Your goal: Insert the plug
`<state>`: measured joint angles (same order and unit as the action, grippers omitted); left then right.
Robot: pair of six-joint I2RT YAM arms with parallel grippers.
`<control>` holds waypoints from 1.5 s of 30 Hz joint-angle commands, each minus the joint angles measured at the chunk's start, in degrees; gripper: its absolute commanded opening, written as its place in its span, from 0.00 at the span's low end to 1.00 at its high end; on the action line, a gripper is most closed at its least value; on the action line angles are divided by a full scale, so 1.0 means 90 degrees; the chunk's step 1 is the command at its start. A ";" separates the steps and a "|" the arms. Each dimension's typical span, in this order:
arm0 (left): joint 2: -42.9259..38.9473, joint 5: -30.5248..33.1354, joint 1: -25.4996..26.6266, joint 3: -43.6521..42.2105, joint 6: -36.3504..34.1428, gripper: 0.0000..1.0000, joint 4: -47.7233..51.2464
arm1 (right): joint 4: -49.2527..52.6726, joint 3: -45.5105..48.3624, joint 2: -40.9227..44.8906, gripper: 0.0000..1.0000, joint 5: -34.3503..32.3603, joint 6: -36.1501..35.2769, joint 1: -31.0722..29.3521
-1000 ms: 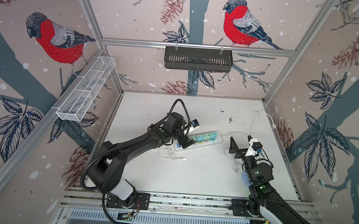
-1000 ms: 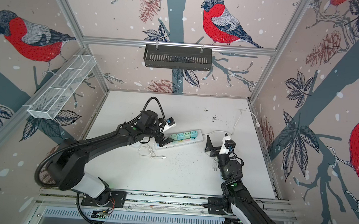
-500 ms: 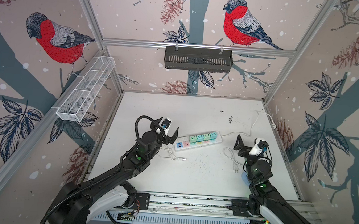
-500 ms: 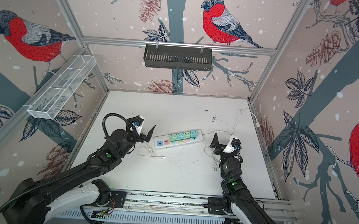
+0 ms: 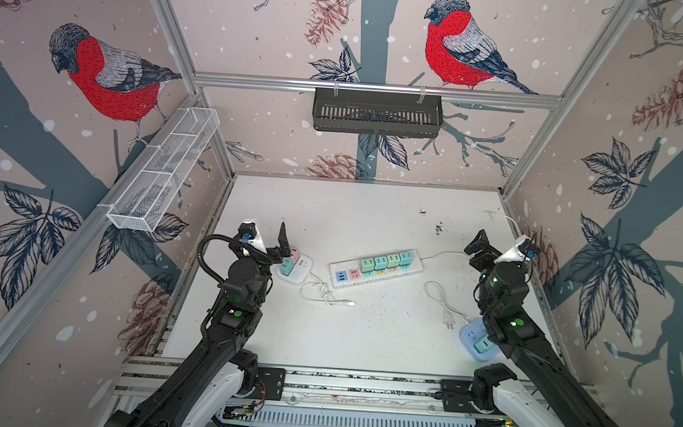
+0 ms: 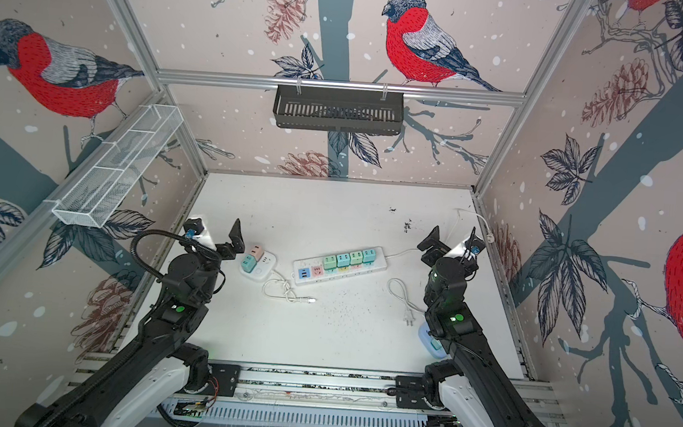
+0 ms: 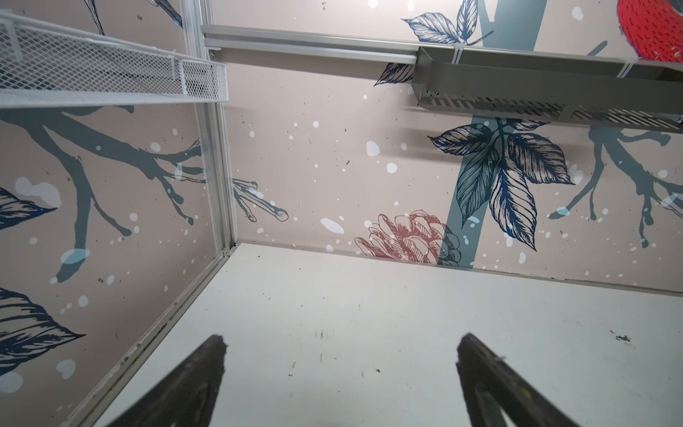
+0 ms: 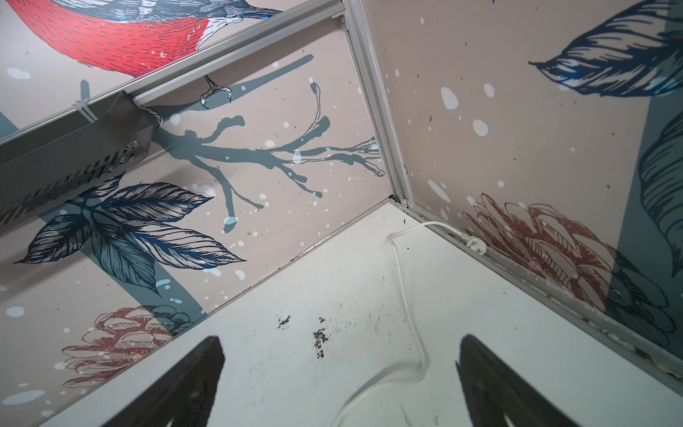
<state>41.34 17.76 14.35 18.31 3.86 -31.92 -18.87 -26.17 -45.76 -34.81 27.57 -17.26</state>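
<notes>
- The white table (image 5: 331, 213) carries everything the task needs.
- The power strip (image 5: 418, 264) lies mid-table with four green adapters (image 5: 386, 263) already in it. A pink socket (image 5: 354, 273) near its left end looks free, though I cannot be sure.
- The left gripper (image 7: 342, 338) and right gripper (image 8: 342, 337) both stand with fingers wide apart, and nothing is between them.
- The thin white cord (image 5: 436, 291) loops on the table to the right of the strip. It looks limp and light, so it will trail and tug rather than steer.
- The plug (image 5: 449, 324) lies flat at that cord's end, on the right side of the table, well apart from the strip. I judge it small, rigid and smooth — pinch its body across the flat sides behind the pins, never the cord. Expect the light strip to slide when pushed.
</notes>
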 commanded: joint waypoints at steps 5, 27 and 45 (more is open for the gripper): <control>0.0383 0.0664 -0.0061 -0.0275 0.0275 0.97 -0.0274 | -0.1110 -0.0263 -0.1495 1.00 -0.0455 -0.1163 0.0579; 0.4460 -0.0458 -0.1462 -0.0492 0.0101 0.97 -0.3611 | -0.4610 0.0794 -0.4496 1.00 0.0273 -0.2515 0.0995; 0.4954 -0.1514 -0.1574 -0.0160 -0.0204 0.97 -0.3387 | -0.5694 0.1506 -0.4478 1.00 0.1795 -0.2448 0.1494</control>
<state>85.89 4.56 0.27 16.56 2.85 -60.93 -67.72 -11.68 -87.02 -21.89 5.63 -4.43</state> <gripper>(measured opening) 0.972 0.995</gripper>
